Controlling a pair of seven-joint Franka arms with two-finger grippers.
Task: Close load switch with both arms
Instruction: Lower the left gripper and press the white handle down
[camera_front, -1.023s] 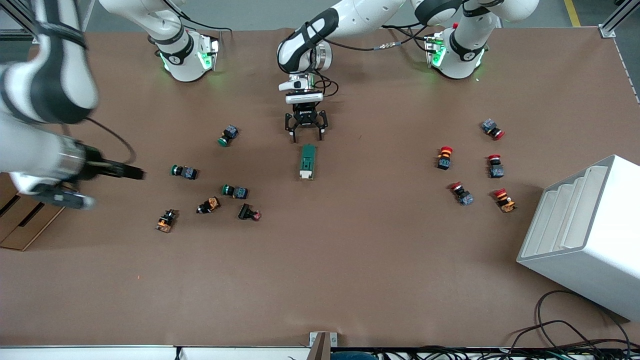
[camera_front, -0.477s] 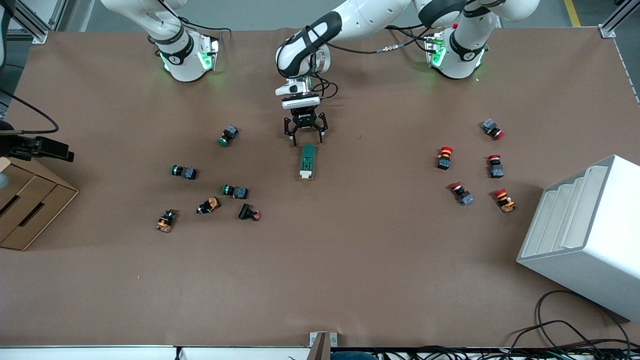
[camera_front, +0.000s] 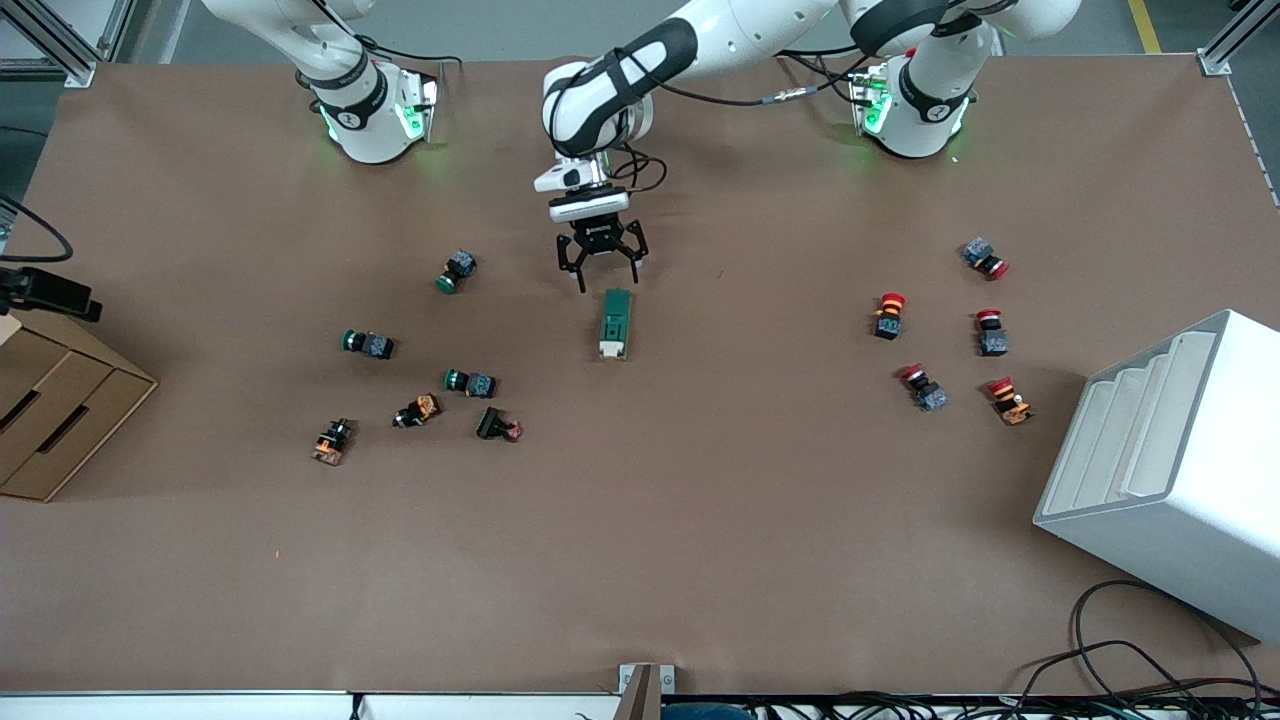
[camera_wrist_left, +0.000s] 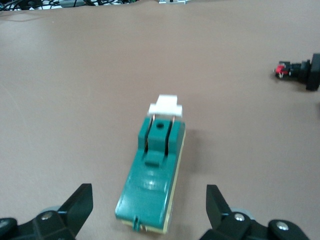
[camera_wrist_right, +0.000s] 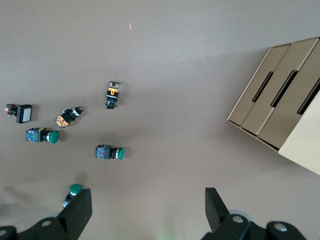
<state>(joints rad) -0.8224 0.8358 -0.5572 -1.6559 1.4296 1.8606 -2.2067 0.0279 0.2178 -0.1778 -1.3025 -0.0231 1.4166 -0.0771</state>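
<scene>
- Off at the right arm's end of the table, a brown cardboard box with slotted compartments (camera_front: 60, 415) sits at the edge; the right gripper (camera_wrist_right: 145, 212) hangs high above the tabletop near it, its two black fingers (camera_wrist_right: 77, 210) spread wide with nothing between them.
- Under and beside that raised claw lie the green-capped pushbuttons (camera_front: 368, 344), together with orange-marked ones (camera_front: 332, 441) and a black one with a red end (camera_front: 498, 426), all loose on the brown table (camera_front: 640, 540).
- Mid-table, the left gripper (camera_front: 599, 268) is low over the surface, fingers (camera_wrist_left: 75, 205) parted wide and holding nothing.
- Just ahead of its fingertips, apart from them, lies the narrow dark-green load switch (camera_front: 615, 323), flat on the table, its green end toward the claw and its white lever tab (camera_wrist_left: 165, 106) at the end nearer the front camera.
- Toward the left arm's end, well apart from the claw, are red-capped pushbuttons (camera_front: 889, 314) scattered in a loose group.
- Past them stands a white stepped plastic bin (camera_front: 1170, 470) at the table's edge.
</scene>
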